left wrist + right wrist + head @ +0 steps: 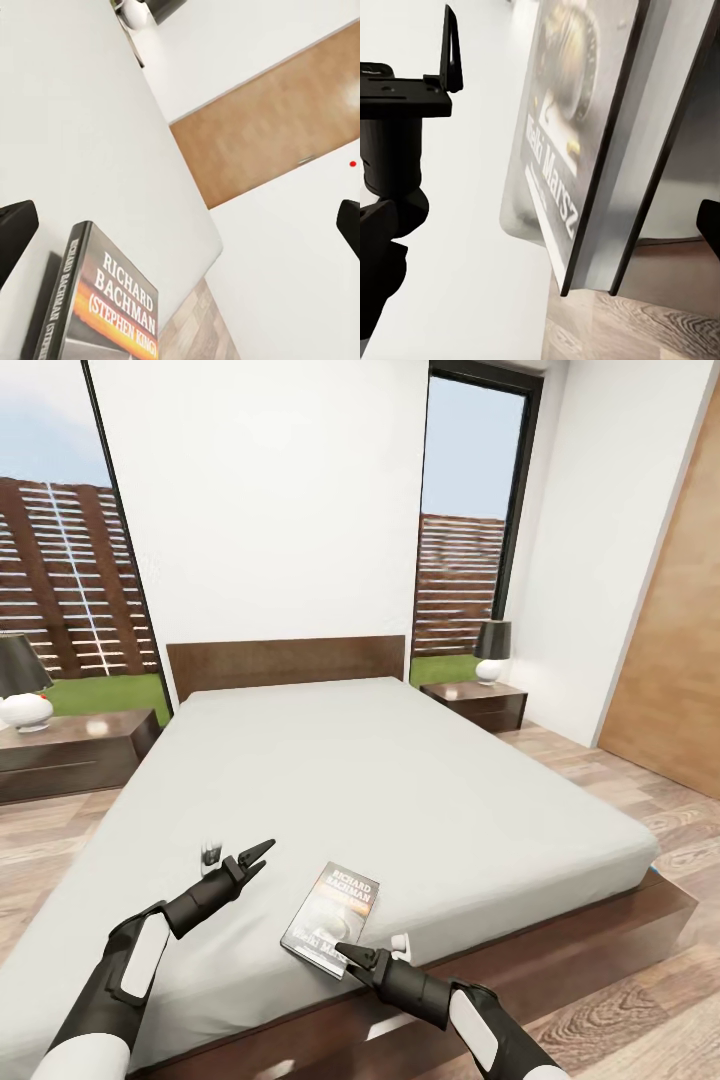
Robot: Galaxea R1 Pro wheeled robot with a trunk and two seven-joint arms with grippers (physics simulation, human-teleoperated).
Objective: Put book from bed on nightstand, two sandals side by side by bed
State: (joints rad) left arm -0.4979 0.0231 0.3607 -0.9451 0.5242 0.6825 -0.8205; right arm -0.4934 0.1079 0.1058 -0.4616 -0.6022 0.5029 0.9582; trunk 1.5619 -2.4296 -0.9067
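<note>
The book (333,915) lies flat on the pale-grey mattress of the bed (380,780), close to its front edge, with the white "Richard Bachman" lettering facing up. My right gripper (352,955) is open at the book's near edge. In the right wrist view the book (577,127) fills only part of the gap between the spread fingertips. My left gripper (262,855) hovers open over the mattress, a hand's width left of the book (112,307). The sandals are not identifiable; a thin blue sliver (653,870) shows at the bed's right front corner.
A nightstand (70,745) with a lamp (25,680) stands left of the headboard, and another nightstand (478,703) with a lamp (492,650) stands on the right. A brown door (675,660) is on the right wall. Wood-plank floor (620,1000) runs along both sides of the bed.
</note>
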